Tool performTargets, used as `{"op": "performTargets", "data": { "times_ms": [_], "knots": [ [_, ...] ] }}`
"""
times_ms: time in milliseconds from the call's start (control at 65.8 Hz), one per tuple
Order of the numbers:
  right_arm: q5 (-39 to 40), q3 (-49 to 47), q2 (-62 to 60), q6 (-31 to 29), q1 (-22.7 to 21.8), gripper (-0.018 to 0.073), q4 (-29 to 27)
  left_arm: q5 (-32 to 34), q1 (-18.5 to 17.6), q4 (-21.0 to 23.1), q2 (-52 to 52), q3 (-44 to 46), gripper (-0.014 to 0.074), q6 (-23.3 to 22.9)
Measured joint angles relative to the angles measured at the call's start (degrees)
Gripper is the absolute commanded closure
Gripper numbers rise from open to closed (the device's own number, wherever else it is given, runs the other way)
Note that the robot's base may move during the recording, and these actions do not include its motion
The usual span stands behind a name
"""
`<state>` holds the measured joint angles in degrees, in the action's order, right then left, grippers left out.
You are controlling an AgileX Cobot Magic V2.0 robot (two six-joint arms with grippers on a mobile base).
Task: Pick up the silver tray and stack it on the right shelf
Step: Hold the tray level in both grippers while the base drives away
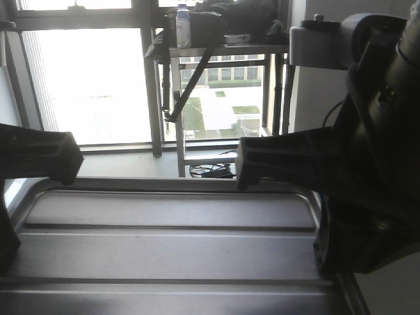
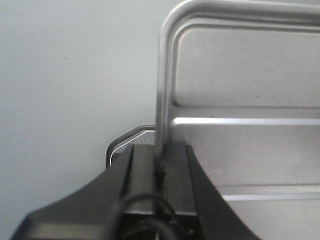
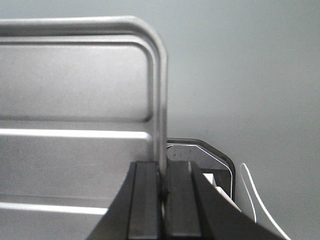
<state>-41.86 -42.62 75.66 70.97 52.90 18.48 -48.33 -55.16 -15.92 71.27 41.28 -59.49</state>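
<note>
At far left of the front view, shows the left gripper (image 1: pixel 46 157) as a dark block set on the left rim of the silver tray (image 1: pixel 170 249). From the left wrist, gives the closer look: two black fingers (image 2: pixel 144 175) pressed together on that thin upright rim, metal pinched between them, no gap to be seen. Just beyond the fingers, picks out a rounded silver corner (image 2: pixel 122 142) lying lower, over a plain grey surface (image 2: pixel 60 75); cannot tell what it belongs to.

In the middle, fills the near half of the front view with the tray, floor up, two long raised ribs running left to right, spanning from one gripper to the other. Far beyond it, takes in a bright window (image 1: pixel 92 79), a metal stand (image 1: pixel 223 49) with a white bottle (image 1: pixel 183 26) and a dark bag (image 1: pixel 230 16) on top, and cables (image 1: pixel 213 172) on the floor below.

At right, finds the right gripper (image 1: pixel 262 161) on the tray's right rim. From the right wrist, shows its fingers (image 3: pixel 146 200) likewise closed hard on the rim. Just past them, catches a dark rounded corner (image 3: pixel 217 152) and a thin white cable (image 3: pixel 255 200).
</note>
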Motion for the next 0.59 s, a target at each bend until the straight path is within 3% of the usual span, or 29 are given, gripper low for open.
{"op": "performTargets", "data": {
  "times_ms": [593],
  "knots": [
    [0.00, 0.00, 0.00, 0.00, 0.00, 0.0492, 0.00, 0.00, 0.00, 0.00, 0.00, 0.00, 0.0689, 0.00]
  ]
}}
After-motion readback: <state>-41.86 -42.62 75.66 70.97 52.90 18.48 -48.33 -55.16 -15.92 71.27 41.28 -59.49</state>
